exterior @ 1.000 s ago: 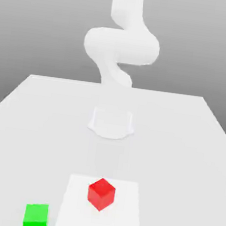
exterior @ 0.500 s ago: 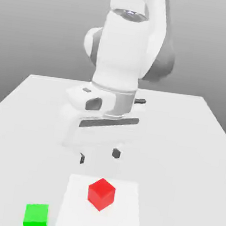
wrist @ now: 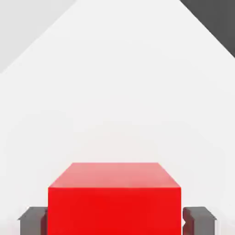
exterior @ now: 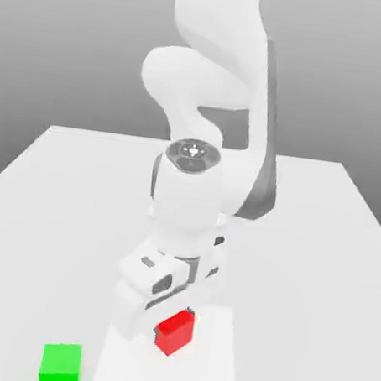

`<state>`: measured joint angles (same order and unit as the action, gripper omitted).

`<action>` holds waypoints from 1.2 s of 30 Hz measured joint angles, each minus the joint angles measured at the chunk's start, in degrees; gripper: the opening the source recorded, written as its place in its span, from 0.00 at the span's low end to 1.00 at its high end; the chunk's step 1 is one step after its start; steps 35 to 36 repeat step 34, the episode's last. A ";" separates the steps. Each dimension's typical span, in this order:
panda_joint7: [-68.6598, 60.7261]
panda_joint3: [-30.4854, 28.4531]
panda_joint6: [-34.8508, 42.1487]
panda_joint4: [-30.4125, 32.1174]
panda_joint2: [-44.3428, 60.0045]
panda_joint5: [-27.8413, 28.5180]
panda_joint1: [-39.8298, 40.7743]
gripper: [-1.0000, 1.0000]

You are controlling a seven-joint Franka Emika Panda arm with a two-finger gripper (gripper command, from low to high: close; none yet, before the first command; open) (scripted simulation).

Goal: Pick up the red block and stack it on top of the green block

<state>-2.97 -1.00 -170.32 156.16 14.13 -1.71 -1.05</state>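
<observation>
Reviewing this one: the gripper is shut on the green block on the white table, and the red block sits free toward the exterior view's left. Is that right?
Not quite: the colours are swapped. The hand view shows the gripper shut on the red block, one finger on each side. In the exterior view the green block sits free toward the left on the white table.

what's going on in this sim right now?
The Panda arm has its gripper down on the red block, fingers closed against its two opposite sides. The block sits on the lighter square patch of the white table, apparently not lifted yet. The green block stands apart, toward the exterior view's left of the red one, with nothing on it. So: grasp made, stacking not done.
</observation>
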 joint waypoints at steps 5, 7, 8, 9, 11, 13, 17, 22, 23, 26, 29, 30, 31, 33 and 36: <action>0.17 0.06 1.58 0.18 -1.90 0.11 0.09 0.00; 0.36 -0.07 3.97 0.52 -4.73 0.31 0.02 0.00; 0.48 -0.14 5.20 0.73 -6.19 0.48 0.00 0.00; 0.60 -0.22 6.44 0.95 -7.62 0.68 -0.03 0.00; 0.84 -0.42 8.86 1.45 -10.41 1.10 -0.12 0.00; 1.78 -0.73 11.15 0.83 -11.82 1.27 0.47 0.00; 6.25 -2.25 15.28 -4.82 -9.82 0.35 3.14 0.00; 12.78 -5.18 20.05 -12.78 -6.59 -0.63 5.85 0.00; 14.07 -5.93 20.96 -14.38 -5.98 -0.86 6.36 0.00; 17.28 -7.83 22.28 -18.40 -3.61 -1.59 7.86 0.00; 16.79 -7.35 18.16 -19.38 1.41 -3.26 8.78 0.00; 16.57 -6.81 16.44 -19.51 3.32 -3.65 9.23 0.00; 16.29 -6.51 15.33 -19.58 4.56 -4.03 9.44 1.00; 16.29 -6.51 15.33 -19.58 4.56 -4.03 9.44 1.00; 16.29 -6.51 15.33 -19.58 4.56 -4.03 9.44 1.00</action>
